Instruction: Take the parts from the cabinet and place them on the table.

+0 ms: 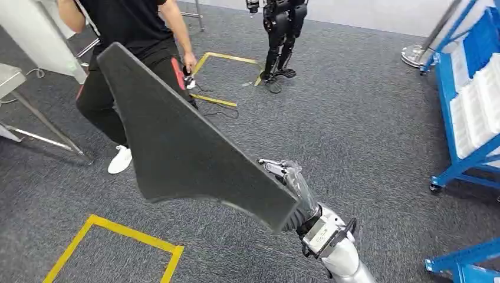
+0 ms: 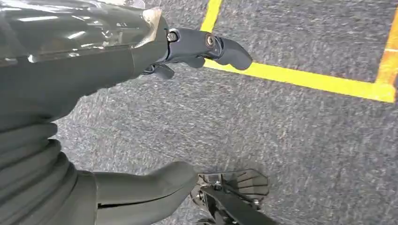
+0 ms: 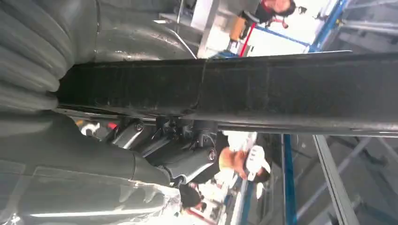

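A large dark grey wedge-shaped panel part [image 1: 177, 141] is held up over the carpet in the head view, its wide end reaching toward the upper left. My right hand [image 1: 292, 188] grips it at its narrow lower end, fingers wrapped over the edge. In the right wrist view the same part [image 3: 263, 89] crosses the picture as a thick black edge, with my right hand [image 3: 173, 150] closed around it. My left hand [image 2: 187, 56] hangs over the grey carpet, its fingers apart and holding nothing.
A person in black clothes and white shoes [image 1: 127, 53] sits beyond the panel. Another robot [image 1: 282, 35] stands further back. Blue racks with white bins [image 1: 471, 106] line the right. Yellow tape [image 1: 118, 233] marks the floor. A metal table [image 1: 29, 41] stands at the far left.
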Robot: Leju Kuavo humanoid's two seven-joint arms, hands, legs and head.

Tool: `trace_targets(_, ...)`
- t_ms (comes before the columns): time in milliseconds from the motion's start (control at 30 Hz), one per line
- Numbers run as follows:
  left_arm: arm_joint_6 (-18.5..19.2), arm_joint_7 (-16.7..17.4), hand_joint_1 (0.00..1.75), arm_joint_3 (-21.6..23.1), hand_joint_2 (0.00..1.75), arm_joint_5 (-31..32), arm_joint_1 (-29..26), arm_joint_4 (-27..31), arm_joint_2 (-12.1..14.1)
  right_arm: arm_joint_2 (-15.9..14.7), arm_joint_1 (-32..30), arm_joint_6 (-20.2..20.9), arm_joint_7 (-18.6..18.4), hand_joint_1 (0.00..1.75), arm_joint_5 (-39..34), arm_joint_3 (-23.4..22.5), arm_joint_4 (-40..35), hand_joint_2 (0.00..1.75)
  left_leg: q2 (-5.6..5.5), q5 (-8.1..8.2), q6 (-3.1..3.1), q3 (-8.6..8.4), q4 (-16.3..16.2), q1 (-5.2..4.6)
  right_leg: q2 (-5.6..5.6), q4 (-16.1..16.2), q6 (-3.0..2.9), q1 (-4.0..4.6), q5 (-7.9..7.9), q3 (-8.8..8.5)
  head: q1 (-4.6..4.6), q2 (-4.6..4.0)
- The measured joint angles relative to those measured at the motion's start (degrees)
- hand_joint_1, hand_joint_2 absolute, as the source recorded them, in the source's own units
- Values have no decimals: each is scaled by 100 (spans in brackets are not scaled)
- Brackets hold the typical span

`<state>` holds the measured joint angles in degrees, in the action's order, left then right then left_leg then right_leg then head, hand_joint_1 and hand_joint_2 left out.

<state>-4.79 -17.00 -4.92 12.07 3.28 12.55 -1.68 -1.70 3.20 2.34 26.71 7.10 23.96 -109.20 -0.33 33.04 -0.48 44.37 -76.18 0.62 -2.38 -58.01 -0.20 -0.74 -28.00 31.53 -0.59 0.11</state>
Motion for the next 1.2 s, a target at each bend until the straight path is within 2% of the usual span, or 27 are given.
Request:
trace_targets(33, -2, 0, 0, 2, 175, 2, -27, -7, -2, 2, -36, -28, 4, 175, 7, -2, -7, 175, 14, -113, 6, -52, 111, 1, -54, 0, -7, 2, -7, -4, 0, 0)
trace_targets(100, 0, 32, 0, 13, 175, 61, -63, -26, 4, 2, -100, -100, 11, 175, 11, -7, -41, 175, 83, -549, 35, -513, 959, -1, -148, -1, -6, 4, -23, -23, 0, 0)
trace_targets(133, 11, 79, 0, 28, 175, 99, -60, -31, 9, 2, -126, -129, 11, 175, 9, -7, -55, 175, 253, -738, 67, -823, 1481, -12, -191, -1, 6, 13, -32, -42, 2, 0)
trace_targets(167, 35, 131, 0, 68, 175, 127, -39, -31, 13, 2, -168, -164, 13, 175, 9, -7, -77, 175, 521, -679, 96, -952, 1732, -82, -232, -10, 47, 68, -63, -51, 0, 0)
trace_targets(200, 50, 173, 0, 94, 175, 153, -29, -31, 13, 0, -197, -190, 13, 175, 9, -7, -94, 175, 388, -701, 133, -946, 1733, -82, -270, -1, 68, 88, -74, -58, -22, 0)
trace_targets(300, 50, 241, 0, 114, 175, 164, -40, -48, 11, 2, -330, -227, 0, 175, 13, -2, -118, 175, 224, -703, 200, -950, 1763, -115, -429, 27, 140, 90, -105, -119, -15, 0)
trace_targets(333, 52, 251, 0, 116, 175, 164, -60, -50, 4, -2, -375, -234, -13, 175, 17, -4, -140, 175, 164, -749, 254, -1027, 1837, -39, -332, -41, 189, 95, -162, -92, -28, 0)
trace_targets(367, 50, 249, 0, 122, 175, 164, -56, -52, -2, -4, -399, -238, -11, 175, 11, -2, -146, 175, 117, -761, 284, -1037, 1850, -46, -76, -251, 170, 73, -280, -39, -27, 0)
trace_targets(400, 35, 245, 0, 127, 175, 164, -47, -52, 11, -9, -423, -238, -9, 175, -2, 0, -162, 175, 63, -770, 314, -1031, 1849, -41, 95, -655, 125, 61, -472, 168, -33, 0)
trace_targets(467, -72, 161, 0, 135, 175, 144, -40, -52, 9, -37, -471, -221, -42, 175, -44, 0, -155, 175, -87, -772, 318, -1013, 1842, -41, 185, -1571, 95, 51, -806, 647, -44, 0)
trace_targets(500, -129, 89, 0, 135, 175, 85, -50, -52, 7, -55, -481, -174, -57, 175, -63, 2, -146, 175, -172, -773, 317, -1010, 1841, -44, 194, -1847, 126, 51, -839, 811, -42, 0)
trace_targets(533, -184, 13, 0, 133, 175, 26, -64, -52, 4, -70, -476, -118, -85, 175, -81, 4, -135, 175, -237, -774, 316, -1014, 1840, -44, 199, -1766, 172, 50, -763, 800, -42, 0)
trace_targets(567, -225, -68, 0, 129, 175, -24, -77, -52, 2, -88, -467, -59, -100, 175, -100, 7, -122, 175, -312, -776, 312, -1021, 1837, -41, 210, -1446, 233, 48, -596, 663, -42, 0)
trace_targets(633, -286, -177, 0, 94, 175, -129, -105, -61, -9, -123, -435, 55, -118, 175, -232, 11, -89, 175, -453, -774, 292, -1044, 1830, -36, 353, -370, 352, -9, -141, 148, -42, 0)
trace_targets(667, -341, -197, 0, 68, 175, -151, -123, -76, -11, -146, -393, 131, -125, 175, -362, 17, -44, 175, -508, -768, 246, -1031, 1811, -63, 521, -48, 348, -31, -63, 37, -42, 0)
trace_targets(700, -367, -192, 0, 61, 175, -151, -139, -87, -11, -155, -348, 173, -122, 175, -470, 35, 0, 175, -557, -755, 215, -1016, 1795, -82, 467, -21, 271, -17, -21, 24, -46, 0)
trace_targets(800, -446, -27, 0, 50, 175, -146, -184, -127, -11, -203, -216, 182, -87, 175, -734, 100, 214, 175, -637, -802, 127, -958, 1817, -40, 371, -34, 166, -1, 15, 17, -35, 0)
trace_targets(833, -450, 55, 0, 33, 175, -164, -194, -138, 4, -205, -178, 113, -85, 175, -778, 133, 258, 175, -534, -760, 108, -937, 1768, -25, 318, -2, 105, -58, 50, 14, -37, 0)
trace_targets(867, -446, 134, 0, 13, 175, -162, -200, -138, -13, -205, -165, 15, -85, 175, -804, 173, 280, 175, -255, -644, 84, -874, 1622, -55, 283, -2, 69, -46, 48, 10, -24, 0)
trace_targets(900, -411, 229, 0, 7, 175, -118, -187, -138, -13, -205, -173, -104, -87, 175, -826, 210, 291, 175, -103, -421, 60, -707, 1280, -47, 230, -2, 30, -33, 38, 10, -9, 0)
trace_targets(967, -301, 409, 0, 9, 175, -26, -150, -138, 0, -205, -252, -330, -160, 175, -780, 240, 306, 175, -25, -13, 18, -268, 397, -25, 97, -4, -3, 1, 25, 17, -11, 0)
trace_targets(1000, -250, 474, 0, 11, 175, 0, -139, -138, 0, -205, -326, -441, -207, 175, -737, 251, 308, 175, -8, 60, 7, -110, 93, -16, 27, -4, -13, 8, 18, 19, -11, 0)
trace_targets(1033, -203, 529, 0, 11, 175, 26, -135, -138, 4, -205, -401, -533, -249, 175, -708, 267, 308, 175, 2, -3, 7, -100, 85, -9, -32, -5, -18, 19, 13, 17, -11, 0)
trace_targets(1067, -177, 566, 0, 13, 175, 66, -135, -138, 9, -205, -473, -597, -293, 175, -706, 282, 306, 175, 22, -172, 16, -217, 315, -6, -86, -5, -25, 22, 6, 12, -11, 0)
trace_targets(1133, -164, 632, 0, 28, 175, 105, -102, -129, 28, -190, -616, -682, -411, 175, -706, 308, 295, 175, 143, -662, 68, -800, 1366, -11, -182, -5, -12, 31, -14, -14, -9, 0)
trace_targets(1167, -170, 660, 0, 39, 175, 105, -56, -122, 42, -181, -672, -697, -455, 175, -706, 313, 275, 175, 368, -688, 106, -1008, 1758, -39, -221, -4, -10, 44, -17, -27, -11, 0)
trace_targets(1200, -179, 675, 0, 50, 175, 96, -2, -120, 61, -175, -716, -702, -479, 175, -699, 313, 260, 175, 330, -678, 113, -1008, 1766, -72, -264, -6, 27, 109, -38, -19, -18, 0)
